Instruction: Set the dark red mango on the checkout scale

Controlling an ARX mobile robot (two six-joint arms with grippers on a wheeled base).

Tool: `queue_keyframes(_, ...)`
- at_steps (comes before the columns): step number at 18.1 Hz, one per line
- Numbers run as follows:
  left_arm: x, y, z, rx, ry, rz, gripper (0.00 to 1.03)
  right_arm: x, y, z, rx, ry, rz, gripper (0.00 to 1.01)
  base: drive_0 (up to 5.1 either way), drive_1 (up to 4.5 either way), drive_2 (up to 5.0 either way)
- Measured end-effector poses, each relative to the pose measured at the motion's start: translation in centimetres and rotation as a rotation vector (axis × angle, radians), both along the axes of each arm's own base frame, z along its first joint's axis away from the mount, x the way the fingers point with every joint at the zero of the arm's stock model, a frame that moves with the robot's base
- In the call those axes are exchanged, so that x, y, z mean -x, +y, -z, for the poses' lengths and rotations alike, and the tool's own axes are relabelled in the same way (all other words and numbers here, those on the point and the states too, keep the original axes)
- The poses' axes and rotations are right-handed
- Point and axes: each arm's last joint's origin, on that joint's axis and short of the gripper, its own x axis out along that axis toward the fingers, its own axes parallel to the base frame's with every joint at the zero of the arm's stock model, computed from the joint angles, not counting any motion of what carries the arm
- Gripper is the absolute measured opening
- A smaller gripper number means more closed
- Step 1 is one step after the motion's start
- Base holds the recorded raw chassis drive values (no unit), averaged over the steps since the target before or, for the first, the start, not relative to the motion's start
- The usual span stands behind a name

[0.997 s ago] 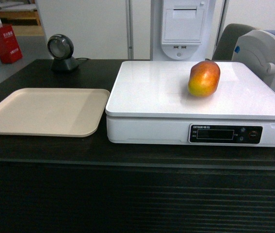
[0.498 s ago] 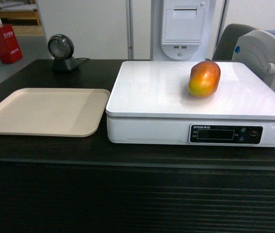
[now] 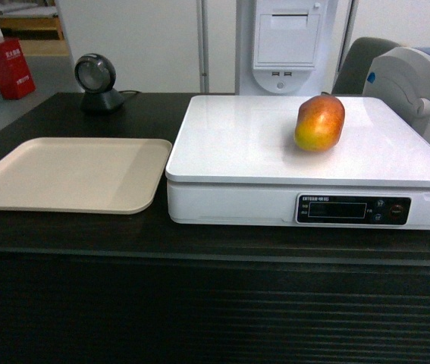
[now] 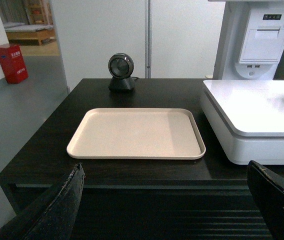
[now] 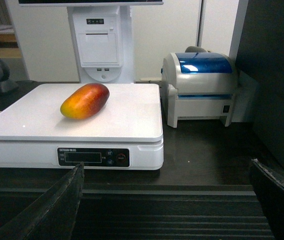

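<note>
The dark red mango point(image 3: 319, 122) point(image 5: 84, 101) lies on its side on the white scale point(image 3: 245, 144) point(image 5: 131, 120), toward the platform's right rear in the head view. The scale point(image 4: 252, 107) stands on the dark wood-grain checkout counter point(image 3: 86, 235). Neither gripper appears in the head view. My left gripper point(image 4: 166, 192) is open and empty, held back in front of the counter's ribbed face, facing the tray. Likewise open and empty, my right gripper point(image 5: 167, 192) hangs before the counter edge, well short of the scale.
A beige tray point(image 3: 67, 174) point(image 4: 136, 132) lies left of the scale. A round black scanner point(image 3: 97, 82) stands at the counter's back left. A white-and-blue label printer point(image 5: 199, 87) sits right of the scale, and a white receipt kiosk point(image 3: 287, 42) rises behind it.
</note>
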Motion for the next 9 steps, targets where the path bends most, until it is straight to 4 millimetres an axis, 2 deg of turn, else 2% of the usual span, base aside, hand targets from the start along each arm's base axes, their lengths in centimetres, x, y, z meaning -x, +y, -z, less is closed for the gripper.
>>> queue_keyframes(9, 0.0, 0.0, 0.0, 0.0, 0.0, 0.0, 0.98, 0.0, 0.0, 0.0, 0.0, 0.0, 0.0, 0.98, 0.0, 0.0, 0.0)
